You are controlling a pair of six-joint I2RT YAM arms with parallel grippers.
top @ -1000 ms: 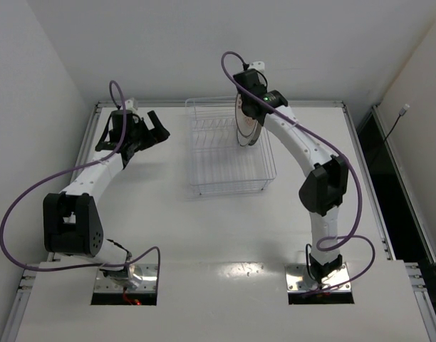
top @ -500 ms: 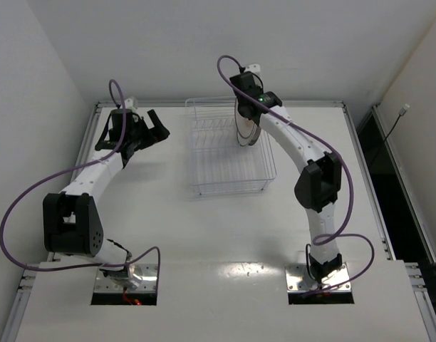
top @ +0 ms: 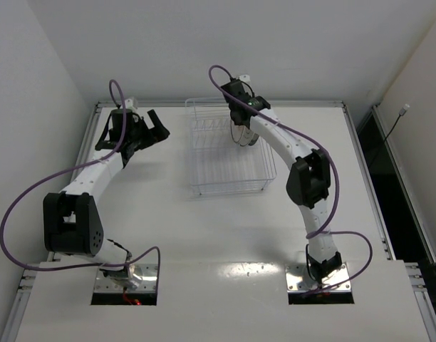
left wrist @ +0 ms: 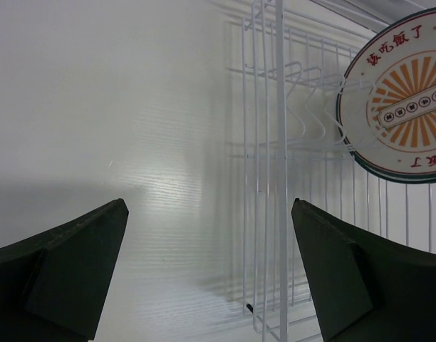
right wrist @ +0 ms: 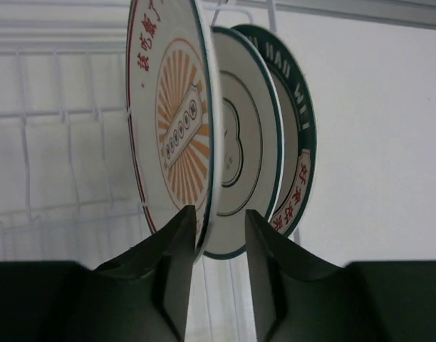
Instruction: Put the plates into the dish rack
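Forward, right hand (right wrist: 219, 214) outstretched, astride sunburst plate (right wrist: 172, 128)

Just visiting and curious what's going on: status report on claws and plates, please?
Left claw open, empty, beside the dish rack. Right claw astride the orange sunburst plate's rim, grip unclear. Emblem plate and green-rimmed plate upright behind it. Nothing in the way.

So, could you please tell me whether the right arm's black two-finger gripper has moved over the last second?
Yes: the right gripper has shifted left along the far end of the white wire dish rack.

Glossy plates (right wrist: 177, 135), wire dish rack (left wrist: 281, 178), probably coated
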